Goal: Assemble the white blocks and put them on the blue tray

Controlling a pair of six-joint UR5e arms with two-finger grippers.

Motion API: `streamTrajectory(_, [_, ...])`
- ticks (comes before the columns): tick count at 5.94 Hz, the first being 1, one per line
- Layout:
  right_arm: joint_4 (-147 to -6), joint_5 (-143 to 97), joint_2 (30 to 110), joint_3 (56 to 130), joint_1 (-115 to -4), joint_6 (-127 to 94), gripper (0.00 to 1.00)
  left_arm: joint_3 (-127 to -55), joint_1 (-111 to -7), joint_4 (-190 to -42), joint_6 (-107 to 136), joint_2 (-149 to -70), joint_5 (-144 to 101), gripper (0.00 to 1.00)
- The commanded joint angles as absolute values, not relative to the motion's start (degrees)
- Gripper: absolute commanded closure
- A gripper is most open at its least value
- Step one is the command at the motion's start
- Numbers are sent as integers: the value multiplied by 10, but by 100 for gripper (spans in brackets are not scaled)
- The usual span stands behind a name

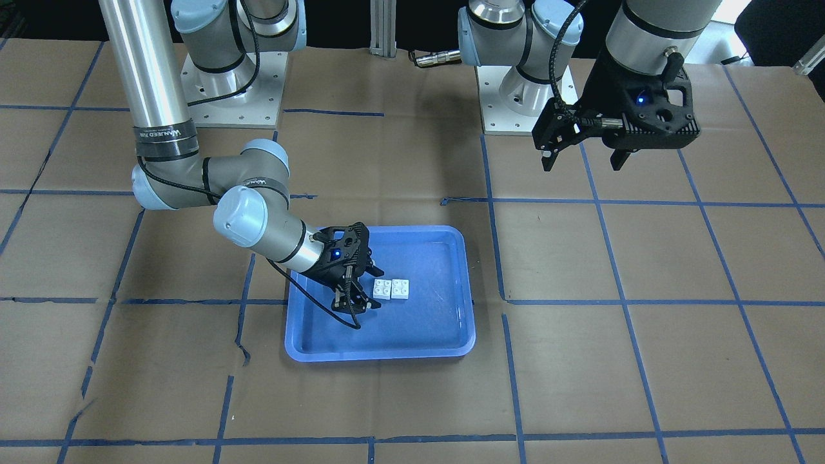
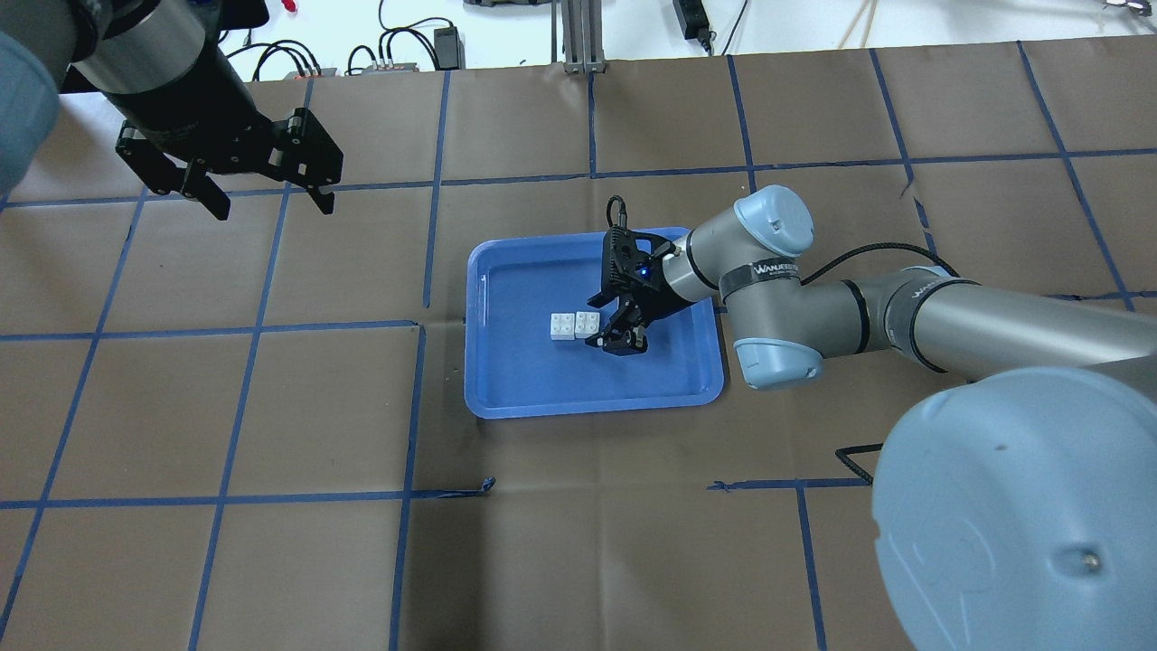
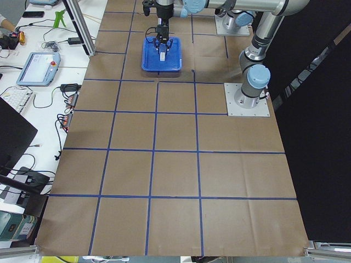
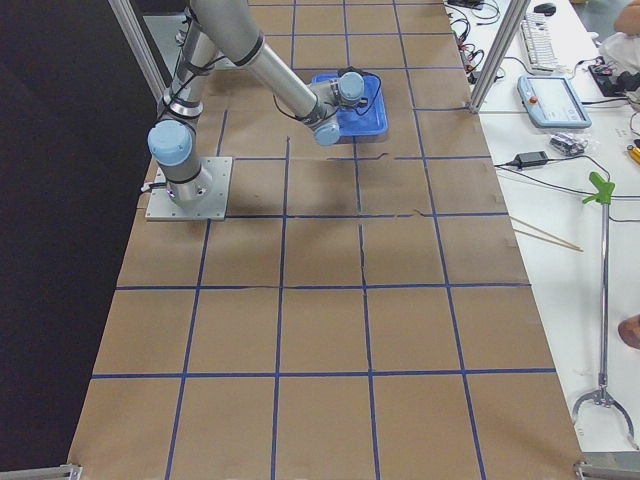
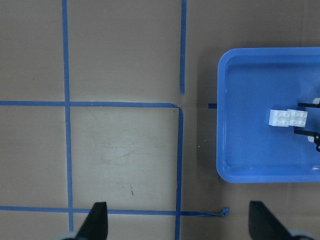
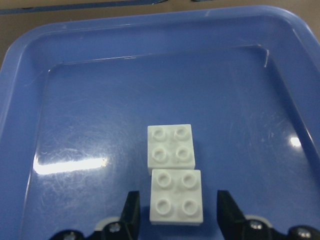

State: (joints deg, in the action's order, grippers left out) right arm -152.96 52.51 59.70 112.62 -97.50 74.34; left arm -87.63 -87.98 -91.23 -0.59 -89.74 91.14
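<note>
Two small white square plastic blocks (image 6: 171,146) lie inside rectangular blue plastic tray (image 6: 90,100), near tray middle, side by side and touching. We count four exposed studs on each, so we judge the blocks not stacked: placement on tray done, assembly not yet done. We find right gripper (image 6: 177,215) low over tray, jaws spread, straddling nearer block, clamping nothing. We find left gripper (image 2: 271,206) spread, empty, well apart from tray.

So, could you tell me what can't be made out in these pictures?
- Whether the blocks are joined or just touching: their meeting faces are hidden in every view.
- Blocks in the right side view: hidden behind the right arm.
- Blocks in the left side view: too small to tell apart.
</note>
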Motion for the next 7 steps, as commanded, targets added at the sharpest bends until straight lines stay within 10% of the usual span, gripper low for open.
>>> streamTrajectory(1, [-1475,536,638,1095,-964,716,0,-876,-880,-912,-6,-897,911,1])
streamTrajectory(7, [-1087,776,755,928,-838,566,0,-876,-880,-912,-6,-897,911,1])
